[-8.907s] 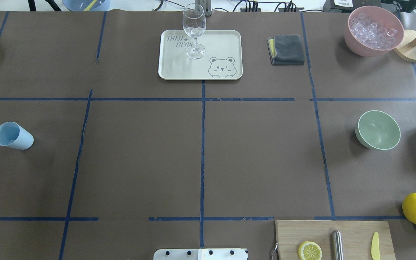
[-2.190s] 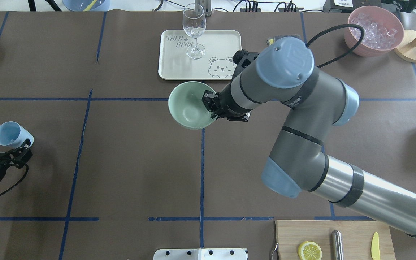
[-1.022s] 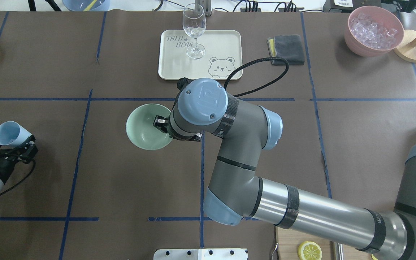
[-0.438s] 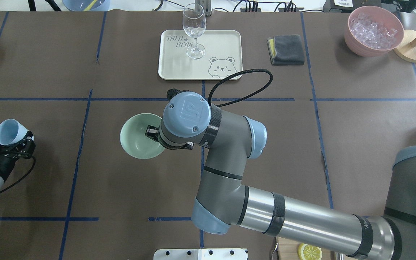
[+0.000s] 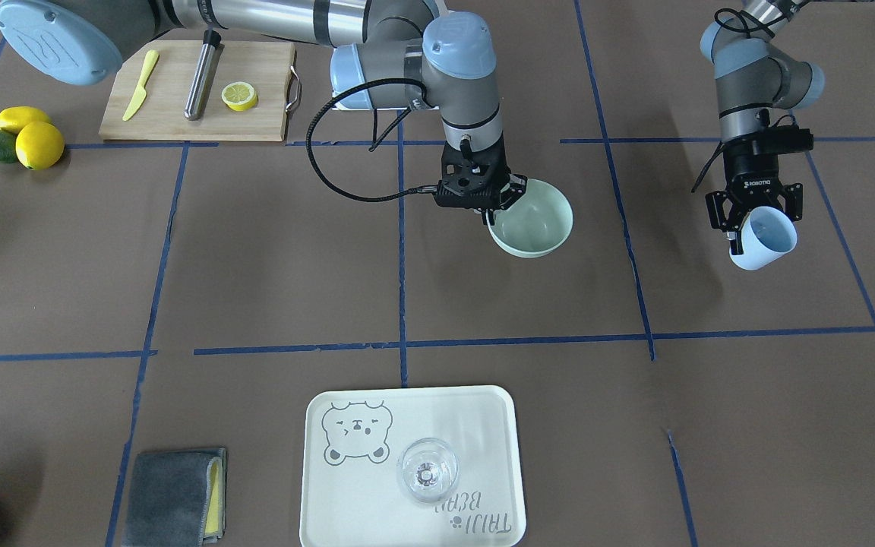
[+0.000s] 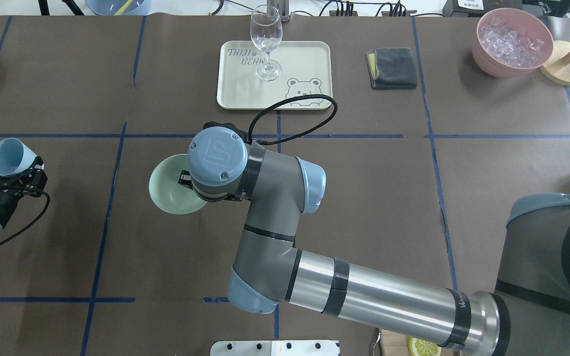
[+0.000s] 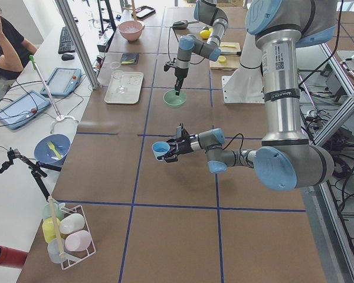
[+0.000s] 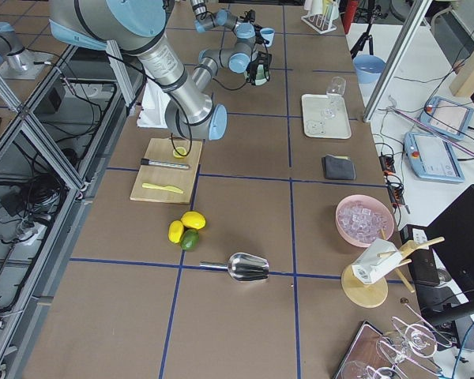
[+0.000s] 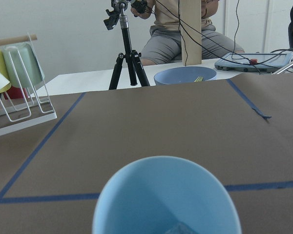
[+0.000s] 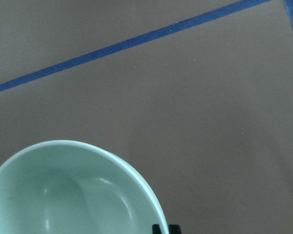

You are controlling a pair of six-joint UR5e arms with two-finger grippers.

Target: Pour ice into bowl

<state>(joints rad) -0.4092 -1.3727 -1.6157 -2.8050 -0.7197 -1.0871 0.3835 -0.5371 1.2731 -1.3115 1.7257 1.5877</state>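
Observation:
My right gripper point(image 5: 492, 214) is shut on the right rim of the pale mint-green bowl point(image 5: 532, 220), which looks empty and upright. It holds the bowl low over the table, left of centre in the overhead view point(image 6: 167, 190); I cannot tell if it touches the table. My left gripper point(image 5: 753, 215) is shut on the light blue cup point(image 5: 766, 240), lifted and tilted at the table's left side point(image 6: 10, 156). In the left wrist view the cup's mouth point(image 9: 166, 195) fills the bottom; a small glassy bit of ice point(image 9: 178, 228) shows deep inside, the rest hidden.
A cream tray point(image 6: 309, 54) with a wine glass point(image 6: 265, 39) stands at the far middle, a grey cloth point(image 6: 393, 67) right of it. The pink container of ice point(image 6: 512, 42) is far right. A cutting board point(image 5: 172, 114) and lemons point(image 5: 31, 137) lie near my right base.
My right arm carried the bowl from the table's right side across to left of centre, still moving left. My left gripper took the blue cup and raised it off the table.

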